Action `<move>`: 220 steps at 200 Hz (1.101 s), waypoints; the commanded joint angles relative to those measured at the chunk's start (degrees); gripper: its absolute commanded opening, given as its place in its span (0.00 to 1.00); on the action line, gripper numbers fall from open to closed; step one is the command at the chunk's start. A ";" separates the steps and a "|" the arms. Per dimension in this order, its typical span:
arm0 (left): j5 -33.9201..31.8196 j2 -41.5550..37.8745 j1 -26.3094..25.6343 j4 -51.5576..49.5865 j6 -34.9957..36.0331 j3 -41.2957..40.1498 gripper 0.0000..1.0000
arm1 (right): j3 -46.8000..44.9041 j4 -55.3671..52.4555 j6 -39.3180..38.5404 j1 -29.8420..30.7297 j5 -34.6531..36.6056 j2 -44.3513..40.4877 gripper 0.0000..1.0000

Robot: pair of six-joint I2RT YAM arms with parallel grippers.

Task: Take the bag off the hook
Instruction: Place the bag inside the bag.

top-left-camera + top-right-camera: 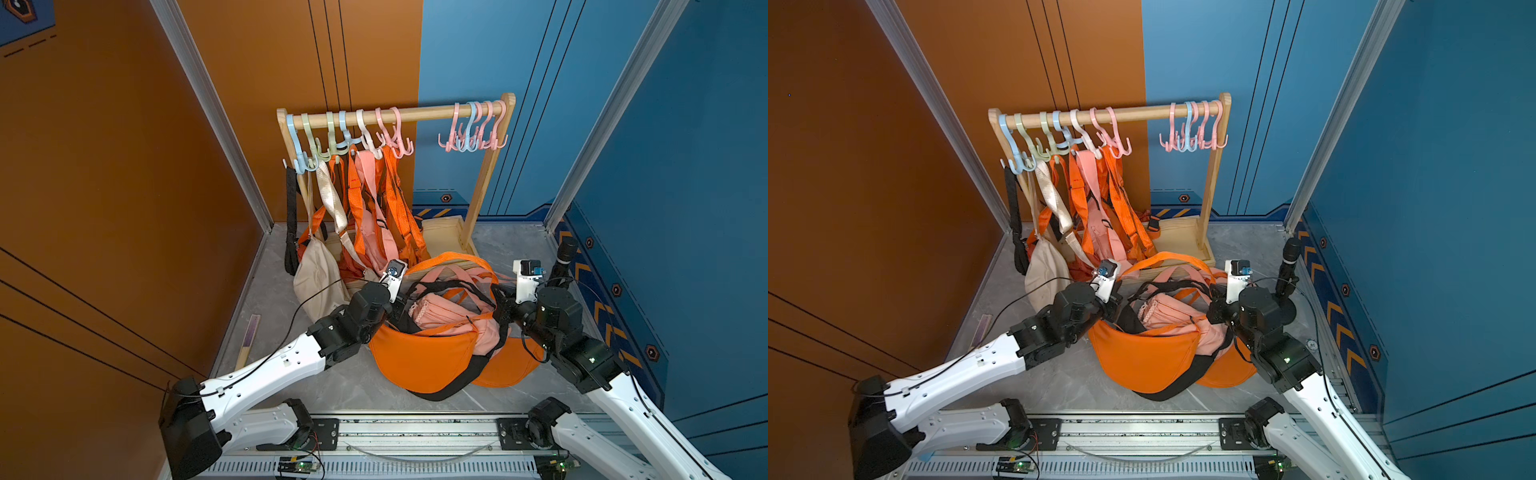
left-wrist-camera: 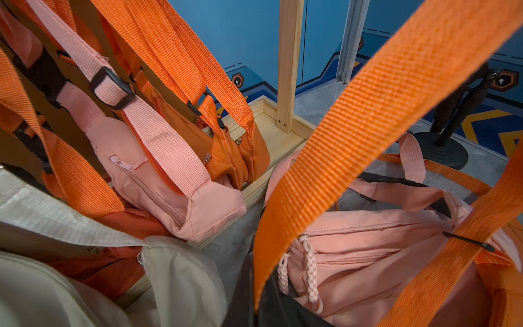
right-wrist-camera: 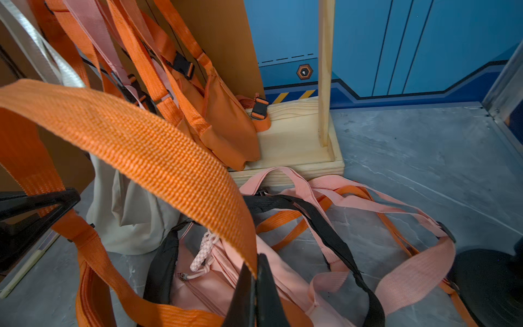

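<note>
Right gripper [image 3: 256,283] clamped on strap [image 3: 135,147] of orange bag [image 1: 424,357]. Left gripper [image 3: 59,202] pinches the same strap, jaws together. Strap arches between them. Bag off hooks [image 1: 473,133], on floor touching pink bag [image 1: 440,311], just in front of rack base [image 3: 297,141]. Hanging bags [image 1: 374,216] crowd left side; bare floor [image 3: 410,158] right of base. Only top views show hooks. Jaws hidden there, clear in right wrist view.

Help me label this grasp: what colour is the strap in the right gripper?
Orange: the strap in the right gripper shows best in the right wrist view.
</note>
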 commanded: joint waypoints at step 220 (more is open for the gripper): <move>11.30 29.12 4.21 7.26 -8.83 10.21 0.47 | -7.66 25.43 6.85 -12.95 -2.09 29.75 0.51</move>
